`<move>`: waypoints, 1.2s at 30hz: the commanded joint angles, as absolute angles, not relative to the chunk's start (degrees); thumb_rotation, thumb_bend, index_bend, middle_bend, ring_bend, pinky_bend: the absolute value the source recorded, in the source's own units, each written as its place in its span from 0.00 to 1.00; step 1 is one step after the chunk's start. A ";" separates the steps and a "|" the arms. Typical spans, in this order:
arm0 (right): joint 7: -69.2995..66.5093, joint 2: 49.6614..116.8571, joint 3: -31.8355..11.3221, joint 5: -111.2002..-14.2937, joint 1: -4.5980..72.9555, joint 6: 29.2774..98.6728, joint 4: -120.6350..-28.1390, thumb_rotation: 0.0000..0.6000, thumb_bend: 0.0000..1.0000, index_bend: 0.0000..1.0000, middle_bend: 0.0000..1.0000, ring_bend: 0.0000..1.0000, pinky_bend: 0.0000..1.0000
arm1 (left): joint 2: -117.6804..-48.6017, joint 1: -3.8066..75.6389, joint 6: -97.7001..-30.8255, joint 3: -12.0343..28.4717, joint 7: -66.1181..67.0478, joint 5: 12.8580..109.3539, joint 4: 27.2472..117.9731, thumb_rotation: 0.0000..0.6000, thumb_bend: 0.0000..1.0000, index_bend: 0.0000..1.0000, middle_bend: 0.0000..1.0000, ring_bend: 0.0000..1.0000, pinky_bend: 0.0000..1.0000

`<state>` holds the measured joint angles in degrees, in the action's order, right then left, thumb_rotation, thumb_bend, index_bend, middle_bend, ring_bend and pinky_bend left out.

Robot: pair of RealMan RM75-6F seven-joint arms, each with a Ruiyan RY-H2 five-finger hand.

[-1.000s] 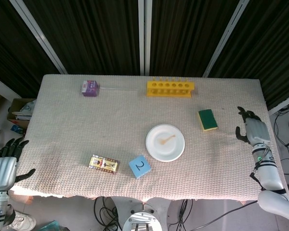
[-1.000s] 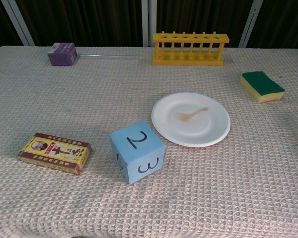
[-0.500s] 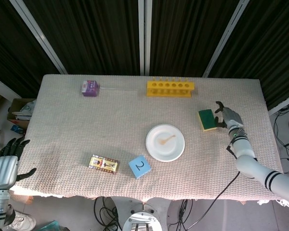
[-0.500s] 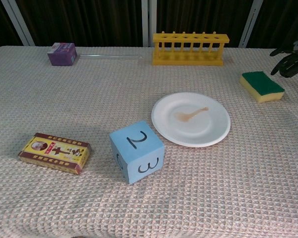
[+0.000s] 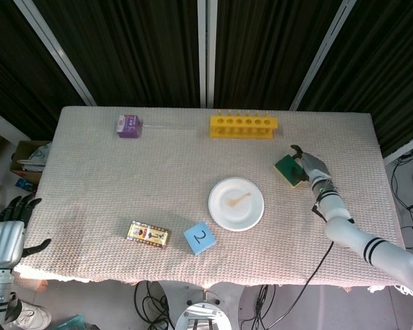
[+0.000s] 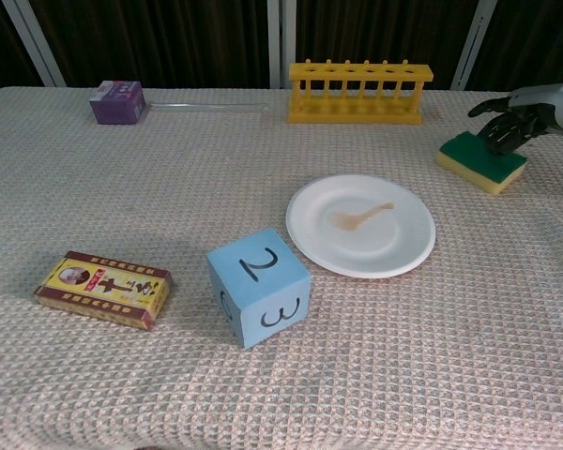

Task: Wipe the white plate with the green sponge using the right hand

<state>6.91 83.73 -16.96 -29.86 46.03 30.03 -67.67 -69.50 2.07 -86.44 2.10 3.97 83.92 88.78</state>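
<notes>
The right hand (image 6: 509, 119) rests its spread fingers on the sponge (image 6: 479, 159) near the counter's right edge, not yet gripping; next, close and carry it to the stained plate (image 6: 361, 225) mid-counter.

The right hand (image 5: 308, 166) is being shown with dark fingers (image 6: 495, 127) and a silver-grey back, joined to a white forearm (image 5: 372, 249) banded with black rings. What may be a cable is seen at its wrist. The left hand (image 5: 5, 234) is built alike: black fingers, a pale grey palm block.
</notes>
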 commanded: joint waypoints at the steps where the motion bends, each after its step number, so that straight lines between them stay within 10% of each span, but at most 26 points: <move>1: 4.54 83.28 -17.96 -34.08 46.10 29.64 -70.80 1.00 0.58 0.00 0.20 0.11 0.14 | -69.65 2.18 -86.33 2.05 3.94 84.10 88.73 1.00 0.00 0.15 0.10 0.09 0.22; 8: 4.79 82.26 -16.01 -39.86 47.30 30.03 -76.30 1.00 0.51 0.00 0.19 0.11 0.12 | -70.00 2.06 -86.32 1.86 3.41 84.14 88.28 1.00 0.00 0.15 0.10 0.09 0.22; 18: 20.68 79.41 -9.45 -47.66 46.11 49.10 -81.52 1.00 0.01 0.00 0.08 0.04 0.04 | -70.26 1.10 -87.56 1.45 1.58 84.62 87.05 1.00 0.00 0.15 0.10 0.09 0.22; 36: 36.26 87.48 -8.42 -33.52 50.29 50.87 -74.24 1.00 0.00 0.10 0.21 0.04 0.04 | -71.30 0.07 -88.92 1.31 -0.31 85.13 85.22 1.00 0.00 0.15 0.10 0.09 0.22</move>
